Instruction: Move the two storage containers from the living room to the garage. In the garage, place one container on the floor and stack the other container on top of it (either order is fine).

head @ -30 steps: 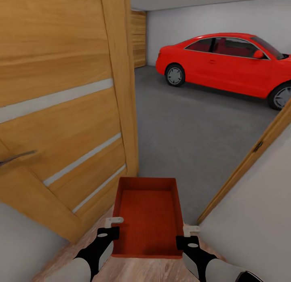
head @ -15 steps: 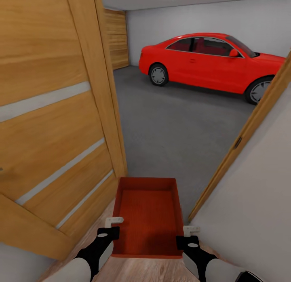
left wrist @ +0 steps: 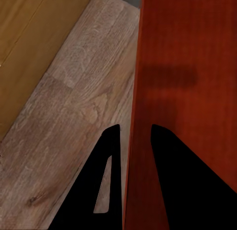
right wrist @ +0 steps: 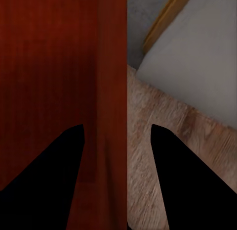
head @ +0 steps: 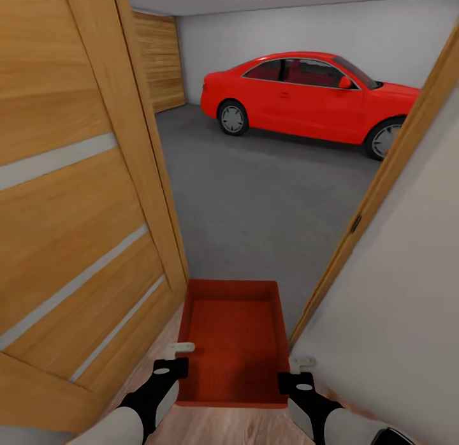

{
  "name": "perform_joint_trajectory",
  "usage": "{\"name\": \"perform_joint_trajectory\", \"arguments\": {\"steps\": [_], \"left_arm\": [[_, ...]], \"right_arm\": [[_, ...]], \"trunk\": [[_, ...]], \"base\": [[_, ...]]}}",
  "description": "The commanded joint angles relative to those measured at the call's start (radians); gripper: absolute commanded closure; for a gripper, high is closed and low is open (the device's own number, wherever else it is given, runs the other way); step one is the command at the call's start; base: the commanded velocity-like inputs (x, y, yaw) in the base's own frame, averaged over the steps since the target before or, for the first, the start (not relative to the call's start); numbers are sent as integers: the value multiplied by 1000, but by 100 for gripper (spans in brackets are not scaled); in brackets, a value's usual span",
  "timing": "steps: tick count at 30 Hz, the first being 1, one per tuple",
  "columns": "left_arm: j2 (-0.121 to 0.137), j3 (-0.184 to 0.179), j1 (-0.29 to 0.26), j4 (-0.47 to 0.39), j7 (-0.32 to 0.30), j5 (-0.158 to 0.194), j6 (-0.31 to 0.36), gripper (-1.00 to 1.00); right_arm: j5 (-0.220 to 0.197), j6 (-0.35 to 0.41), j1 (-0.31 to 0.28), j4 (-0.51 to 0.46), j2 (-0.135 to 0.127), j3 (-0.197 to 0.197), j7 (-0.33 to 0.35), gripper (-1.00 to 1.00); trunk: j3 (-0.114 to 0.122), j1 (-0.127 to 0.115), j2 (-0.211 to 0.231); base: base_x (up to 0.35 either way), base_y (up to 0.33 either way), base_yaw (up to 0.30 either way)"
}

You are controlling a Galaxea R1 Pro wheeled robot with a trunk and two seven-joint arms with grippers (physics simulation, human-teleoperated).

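I hold one orange-red storage container (head: pixel 231 343) level in front of me, open side up and empty. My left gripper (head: pixel 179 367) is shut on its left wall and my right gripper (head: pixel 288 376) on its right wall. The left wrist view shows the thin wall of the container (left wrist: pixel 187 67) pinched between the left gripper (left wrist: pixel 132 136) fingers. In the right wrist view the container (right wrist: pixel 49 57) wall stands between the right gripper (right wrist: pixel 116 133) fingers. Ahead, past the doorway, lies the garage with its grey concrete floor (head: pixel 255 196).
An open orange wooden door (head: pixel 76 209) stands close on my left. The door frame (head: pixel 376 190) and a white wall (head: pixel 395 317) press in on my right. A red car (head: pixel 306 97) is parked at the garage's far side. Light wood planks (head: pixel 217 426) lie under me.
The whole head view has shifted: door and car slid left in the picture and the right wall grew larger. The container sits unchanged between both grippers.
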Motion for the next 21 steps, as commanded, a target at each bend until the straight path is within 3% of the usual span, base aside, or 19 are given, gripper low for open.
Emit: {"name": "perform_joint_trajectory", "arguments": {"steps": [1, 14, 21], "left_arm": [[1, 23, -1, -48, 6, -15, 7, 100], [1, 24, -1, -48, 6, -15, 7, 100], [1, 24, -1, -48, 6, -15, 7, 100]], "right_arm": [[-16, -3, 0, 36, 0, -3, -1, 100], [-16, -4, 0, 36, 1, -3, -1, 100], [-15, -4, 0, 36, 2, -3, -1, 100]], "trunk": [[-1, 1, -1], [-1, 1, -1], [-1, 1, -1]], "base": [[263, 173, -9], [283, 212, -5], [285, 216, -234]]}}
